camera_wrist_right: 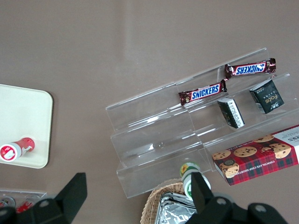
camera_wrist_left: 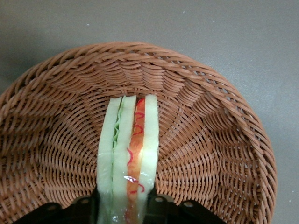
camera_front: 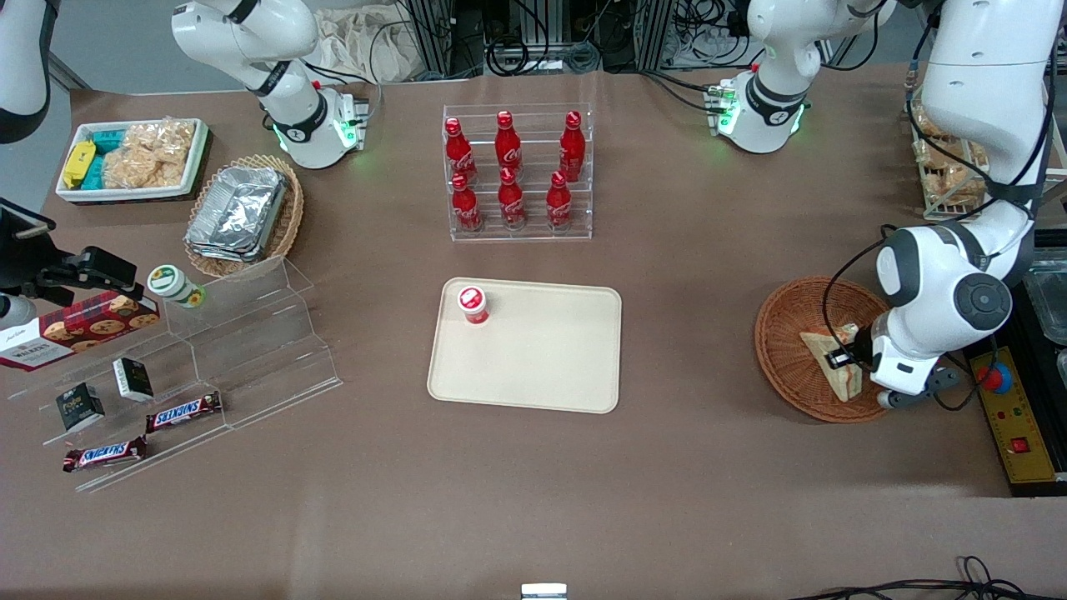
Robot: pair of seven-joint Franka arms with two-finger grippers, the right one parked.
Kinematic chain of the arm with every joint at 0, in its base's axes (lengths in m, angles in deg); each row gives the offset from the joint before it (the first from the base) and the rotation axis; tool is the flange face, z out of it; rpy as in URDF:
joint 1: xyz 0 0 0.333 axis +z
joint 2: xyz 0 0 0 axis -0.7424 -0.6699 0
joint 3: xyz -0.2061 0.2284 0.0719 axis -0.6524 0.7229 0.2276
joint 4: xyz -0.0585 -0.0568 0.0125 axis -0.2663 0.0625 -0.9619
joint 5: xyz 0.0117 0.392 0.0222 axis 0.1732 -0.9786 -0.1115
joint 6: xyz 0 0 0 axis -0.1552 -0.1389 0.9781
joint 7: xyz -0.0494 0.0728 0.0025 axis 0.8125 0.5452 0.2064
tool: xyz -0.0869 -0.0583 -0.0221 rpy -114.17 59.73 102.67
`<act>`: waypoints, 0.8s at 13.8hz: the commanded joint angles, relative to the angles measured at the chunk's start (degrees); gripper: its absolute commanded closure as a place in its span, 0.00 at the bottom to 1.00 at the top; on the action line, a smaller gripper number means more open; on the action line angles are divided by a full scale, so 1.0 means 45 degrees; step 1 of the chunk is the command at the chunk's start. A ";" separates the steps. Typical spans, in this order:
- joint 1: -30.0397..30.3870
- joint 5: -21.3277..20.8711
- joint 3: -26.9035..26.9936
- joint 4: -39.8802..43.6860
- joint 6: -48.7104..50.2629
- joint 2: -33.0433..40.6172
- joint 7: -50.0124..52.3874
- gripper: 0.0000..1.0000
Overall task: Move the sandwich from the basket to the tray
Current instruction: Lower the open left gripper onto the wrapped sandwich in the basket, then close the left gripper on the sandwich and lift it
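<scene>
The sandwich [camera_front: 821,346], a pale wedge with red and green filling, stands on edge inside the reddish-brown basket [camera_front: 788,333] toward the working arm's end of the table. My gripper [camera_front: 844,360] is down in the basket, shut on the sandwich. In the left wrist view the black fingers [camera_wrist_left: 159,205] press both bread faces of the sandwich [camera_wrist_left: 127,149], with the basket weave [camera_wrist_left: 210,140] all around it and the gripper [camera_wrist_left: 124,210] at its near end. The cream tray [camera_front: 542,367] lies flat at mid-table.
A small red-capped cup [camera_front: 473,304] stands on the tray's corner. An acrylic rack of cola bottles [camera_front: 517,171] stands farther from the camera than the tray. A yellow control box [camera_front: 1013,408] sits beside the basket. Clear acrylic steps [camera_front: 242,333] with snacks lie toward the parked arm's end.
</scene>
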 commanded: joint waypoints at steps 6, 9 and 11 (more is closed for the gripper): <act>-0.0193 -0.0122 -0.0620 0.4435 0.7305 0.2605 -0.0804 0.84; -0.0251 -0.0161 -0.1441 0.6370 0.9846 0.3249 -0.0609 0.86; -0.0271 -0.0238 -0.2123 0.7115 1.1118 0.3698 -0.0434 0.86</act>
